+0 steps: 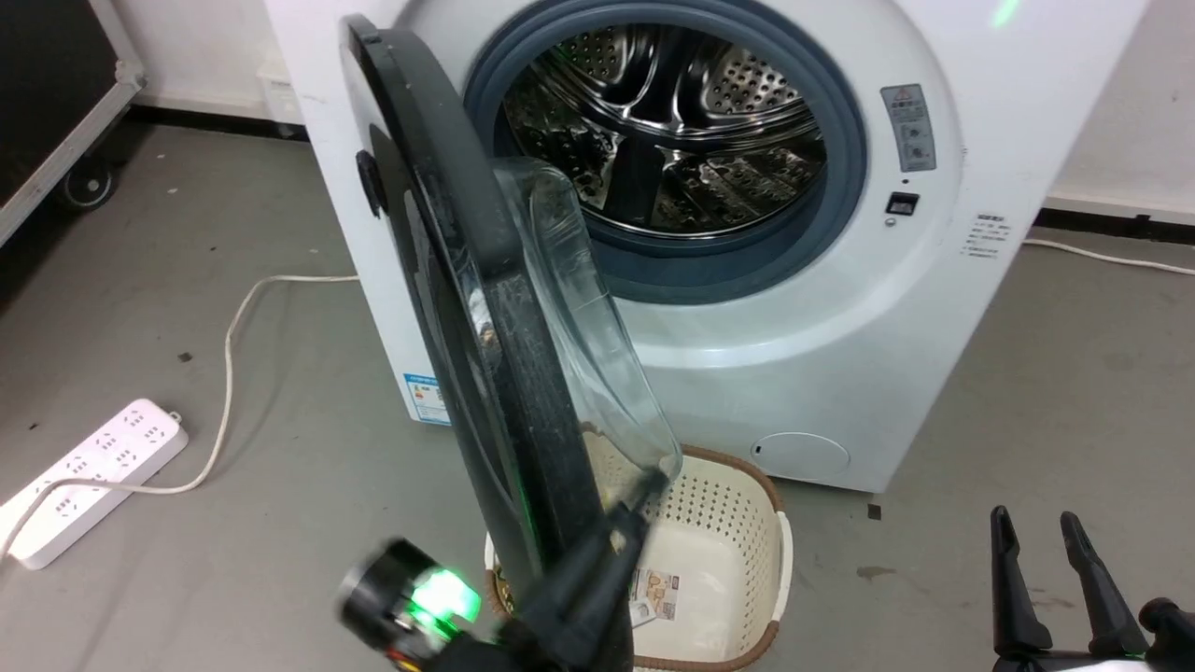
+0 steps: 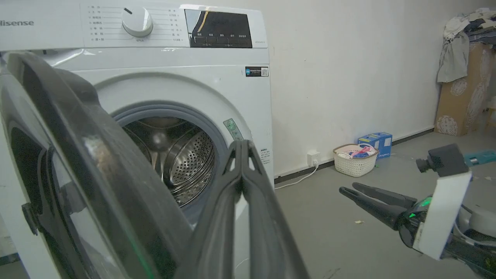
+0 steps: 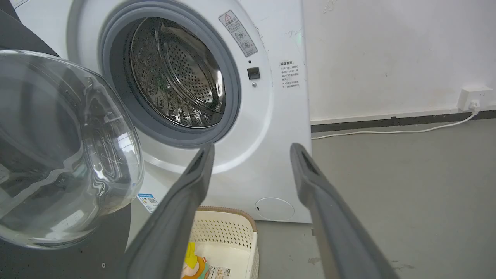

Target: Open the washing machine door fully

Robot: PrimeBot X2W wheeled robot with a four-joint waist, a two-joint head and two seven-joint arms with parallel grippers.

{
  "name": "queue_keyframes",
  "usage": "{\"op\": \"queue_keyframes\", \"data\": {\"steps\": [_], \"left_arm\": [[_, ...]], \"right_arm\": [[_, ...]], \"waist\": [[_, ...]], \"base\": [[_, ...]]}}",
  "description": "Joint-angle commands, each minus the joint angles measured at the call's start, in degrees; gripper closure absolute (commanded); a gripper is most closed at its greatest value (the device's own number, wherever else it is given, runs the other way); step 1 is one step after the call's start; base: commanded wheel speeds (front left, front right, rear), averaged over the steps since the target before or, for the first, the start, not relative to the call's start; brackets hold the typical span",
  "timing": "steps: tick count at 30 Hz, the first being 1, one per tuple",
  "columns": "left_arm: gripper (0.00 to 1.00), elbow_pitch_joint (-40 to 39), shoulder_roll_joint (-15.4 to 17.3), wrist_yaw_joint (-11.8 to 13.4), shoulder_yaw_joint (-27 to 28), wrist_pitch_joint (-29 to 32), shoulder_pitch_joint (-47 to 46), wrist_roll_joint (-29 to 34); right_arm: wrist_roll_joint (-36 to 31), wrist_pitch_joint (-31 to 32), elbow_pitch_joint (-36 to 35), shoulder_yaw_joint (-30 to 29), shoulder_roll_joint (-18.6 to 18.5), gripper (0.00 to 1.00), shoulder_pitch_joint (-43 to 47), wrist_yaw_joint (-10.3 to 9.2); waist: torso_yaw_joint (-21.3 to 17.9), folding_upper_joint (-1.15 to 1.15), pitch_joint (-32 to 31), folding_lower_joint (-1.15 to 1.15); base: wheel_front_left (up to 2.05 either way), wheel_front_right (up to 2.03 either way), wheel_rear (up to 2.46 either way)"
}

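The white washing machine point(image 1: 794, 355) stands with its steel drum point(image 1: 672, 121) exposed. The washing machine door point(image 1: 448, 187), black-rimmed with a clear glass bowl point(image 1: 579, 308), stands swung out roughly edge-on to the head view. My left gripper point(image 1: 652, 483) is shut with nothing in it; its fingers lie against the door's inner side by the bowl's lower edge. In the left wrist view the shut fingertips point(image 2: 242, 146) show just right of the drum opening, with the door point(image 2: 97, 162) to their left. My right gripper point(image 1: 1038, 527) stands open and apart at the lower right, also open in its own view point(image 3: 252, 149).
A cream laundry basket point(image 1: 777, 527) sits on the floor under the door. A white power strip point(image 1: 93, 462) and its cable lie at the left, near a black wheeled case point(image 1: 56, 93). By the wall to the machine's right are another basket point(image 2: 354, 161) and a blue box point(image 2: 378, 139).
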Motion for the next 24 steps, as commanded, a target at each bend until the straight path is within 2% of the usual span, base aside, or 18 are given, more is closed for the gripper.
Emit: {"op": "queue_keyframes", "data": {"steps": [1, 10, 16, 24], "left_arm": [[1.00, 0.63, 0.33, -0.39, -0.75, 0.36, 0.83, -0.40], [1.00, 10.91, 0.17, -0.63, -6.77, 4.49, 3.11, -3.90], [1.00, 15.75, 0.36, 1.86, -4.60, 4.25, 3.15, -3.84], [1.00, 16.82, 1.99, 2.70, -3.25, 3.14, 3.44, -4.10]], "right_arm": [[-0.14, -0.26, 0.26, -0.06, 0.15, 0.00, -0.86, 0.06], [-0.01, -0.26, 0.78, 0.07, 0.19, 0.00, -1.27, 0.06], [0.36, -0.26, 1.02, 0.13, 0.23, 0.00, -0.98, 0.06], [0.44, -0.26, 1.23, 0.31, 0.25, 0.00, -0.68, 0.06]], "waist": [[0.26, 0.00, 0.08, 0.00], [1.96, 0.00, 0.44, 0.00], [4.16, 0.00, 0.35, 0.00], [10.29, 0.00, -0.12, 0.00]], "base": [[0.00, 0.00, 0.00], [0.00, 0.00, 0.00], [0.00, 0.00, 0.00], [0.00, 0.00, 0.00]]}}
